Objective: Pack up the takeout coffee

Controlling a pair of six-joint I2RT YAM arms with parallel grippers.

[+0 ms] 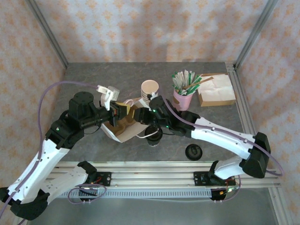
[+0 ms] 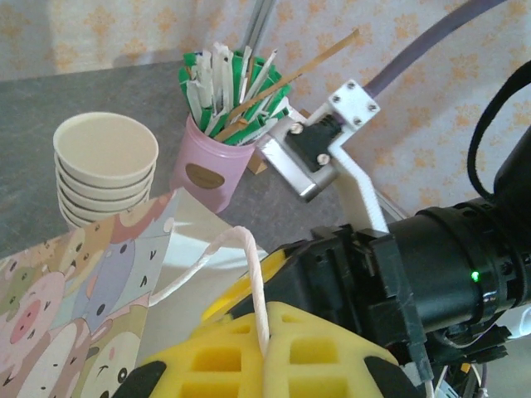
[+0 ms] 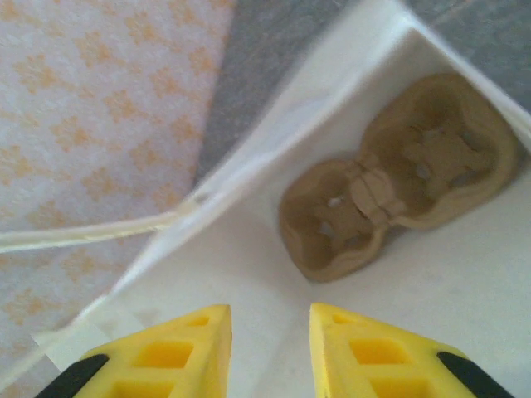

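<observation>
Takeout coffee (image 1: 154, 137) stands beside the bag (image 1: 121, 136); left hand (image 2: 264, 344) clamps its handle (image 2: 251, 274), right hand (image 3: 270, 340) parted, empty.

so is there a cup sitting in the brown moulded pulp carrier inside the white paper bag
No, both wells of the brown pulp carrier lying in the white paper bag are empty.

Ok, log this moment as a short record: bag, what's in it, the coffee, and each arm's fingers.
bag: white paper bag, mouth open toward the right wrist camera
inside bag: tan pulp cup carrier, both slots empty
takeout coffee: on the table beside the bag, partly under the right arm, not yet packed
left fingers: shut on the bag's string handle
right fingers: apart, nothing between them, at the bag's mouth
</observation>
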